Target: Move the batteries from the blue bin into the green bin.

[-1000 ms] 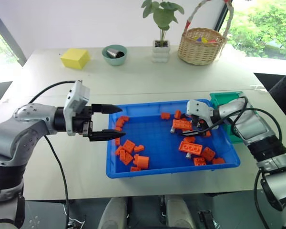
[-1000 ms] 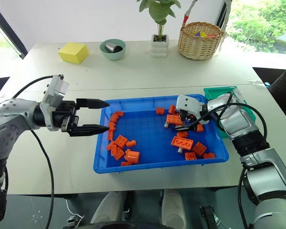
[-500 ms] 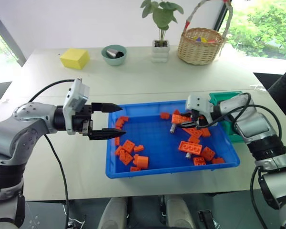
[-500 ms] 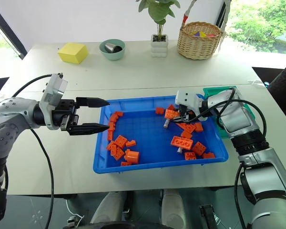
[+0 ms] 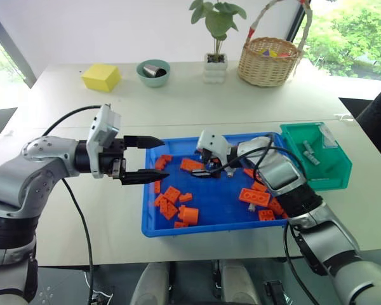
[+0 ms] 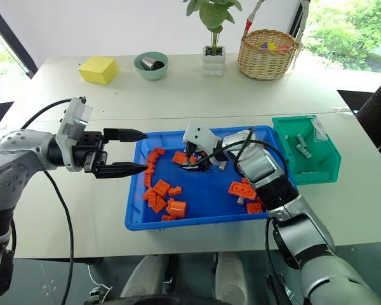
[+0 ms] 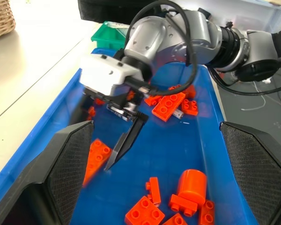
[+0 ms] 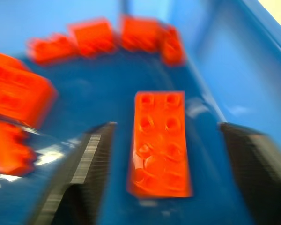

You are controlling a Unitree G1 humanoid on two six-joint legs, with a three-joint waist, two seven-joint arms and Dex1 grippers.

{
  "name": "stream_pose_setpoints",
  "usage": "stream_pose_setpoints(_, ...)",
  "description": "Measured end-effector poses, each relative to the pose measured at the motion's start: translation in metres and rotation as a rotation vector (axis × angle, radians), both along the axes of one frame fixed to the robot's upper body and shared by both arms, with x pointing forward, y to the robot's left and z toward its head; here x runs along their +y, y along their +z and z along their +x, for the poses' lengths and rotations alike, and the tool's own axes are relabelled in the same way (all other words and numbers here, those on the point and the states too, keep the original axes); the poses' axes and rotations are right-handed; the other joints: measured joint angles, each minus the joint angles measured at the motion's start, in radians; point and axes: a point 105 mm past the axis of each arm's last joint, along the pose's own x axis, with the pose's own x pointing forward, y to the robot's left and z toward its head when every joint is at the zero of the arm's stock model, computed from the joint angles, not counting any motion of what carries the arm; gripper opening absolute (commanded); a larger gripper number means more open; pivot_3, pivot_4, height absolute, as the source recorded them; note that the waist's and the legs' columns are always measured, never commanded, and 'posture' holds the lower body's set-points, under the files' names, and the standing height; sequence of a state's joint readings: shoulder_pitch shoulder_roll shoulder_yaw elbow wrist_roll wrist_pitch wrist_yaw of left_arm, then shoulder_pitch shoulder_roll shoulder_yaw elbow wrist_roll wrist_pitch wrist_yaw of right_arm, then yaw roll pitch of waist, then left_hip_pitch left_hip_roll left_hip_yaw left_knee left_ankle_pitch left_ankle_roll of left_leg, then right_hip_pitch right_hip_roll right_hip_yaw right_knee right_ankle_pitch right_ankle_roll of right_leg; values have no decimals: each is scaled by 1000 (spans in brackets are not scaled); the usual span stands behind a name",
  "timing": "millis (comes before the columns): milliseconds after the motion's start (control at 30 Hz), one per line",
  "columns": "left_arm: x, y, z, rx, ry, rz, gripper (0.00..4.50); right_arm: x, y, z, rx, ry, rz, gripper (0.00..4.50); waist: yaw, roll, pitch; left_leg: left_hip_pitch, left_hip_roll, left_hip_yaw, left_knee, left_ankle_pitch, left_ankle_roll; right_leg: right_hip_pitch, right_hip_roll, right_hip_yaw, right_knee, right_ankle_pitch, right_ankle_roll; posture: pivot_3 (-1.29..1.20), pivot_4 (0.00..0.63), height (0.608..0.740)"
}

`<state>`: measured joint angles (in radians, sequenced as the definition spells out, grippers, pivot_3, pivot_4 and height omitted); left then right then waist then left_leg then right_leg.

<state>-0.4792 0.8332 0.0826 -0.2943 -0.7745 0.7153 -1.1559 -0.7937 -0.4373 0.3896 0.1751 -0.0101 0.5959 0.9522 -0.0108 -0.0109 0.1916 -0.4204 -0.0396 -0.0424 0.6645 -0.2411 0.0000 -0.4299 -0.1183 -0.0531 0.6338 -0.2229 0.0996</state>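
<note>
Two small silver-grey metal batteries [image 5: 308, 153] lie in the deep green plastic bin [image 5: 317, 157], which stands on the pale table [image 5: 197, 105] touching the right end of the large shallow blue plastic bin [image 5: 206, 223]; their long axes run slantwise across the green bin's floor, roughly parallel. Another silver cylinder [image 5: 230, 174] lies in the blue bin among the scattered orange toy bricks [image 5: 254, 196], partly hidden behind the right arm, so its direction cannot be told. The right tool [image 5: 206, 170] is low over the blue bin's middle, fingers spread wide with a flat orange brick [image 8: 160, 143] lying between them, not gripped. The left tool [image 5: 153, 160] hovers at the blue bin's left rim, pointing across it, open and empty. Further back on the table stand a yellow block [image 5: 101, 76], a teal bowl [image 5: 153, 72], a potted plant [image 5: 215, 39] and a wicker basket [image 5: 270, 60]; greenery shows through the window behind.
</note>
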Motion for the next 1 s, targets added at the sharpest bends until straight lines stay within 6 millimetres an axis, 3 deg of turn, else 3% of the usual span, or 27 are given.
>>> stream_pose_setpoints(133, 0, 0, -1, -2, 2, 1, 4500, -17, 10, 4, -18, -68, -28, 4294, -2, 0, 0, 0, 0, 0, -1, 0, 0, -1, 0, 0, 0, 0, 0, 0, 150, 702)
stream_pose_setpoints(233, 1, -2, -2, 2, 7, 1, 4500, -31, 35, 2, -43, -179, 23, 4294, -1, 0, 0, 0, 0, 0, 0, 0, 0, -1, 0, 0, 0, 0, 0, 0, 150, 702)
stream_pose_setpoints(367, 1, -4, -3, 7, 13, 3, 4500, -36, 68, -24, -2, -326, 160, 4294, 0, 0, 0, -1, 1, -3, -1, 0, 0, -1, 0, -1, 1, 0, 0, 0, 150, 702)
stream_pose_setpoints(567, 0, -1, -1, 5, -1, -1, 4500, -49, 40, -48, 214, -555, 249, 4294, 1, 0, 0, -1, 0, -2, -1, 0, 0, 0, 0, -1, 1, 0, 0, 0, 150, 702)
stream_pose_setpoints(1000, -12, 0, 6, 11, -52, -8, 4500, -64, 7, -38, 282, -855, 336, 4294, -4, 0, 0, 0, 0, -2, -1, 0, 0, -1, 1, -1, 1, 0, 0, 0, 150, 702)
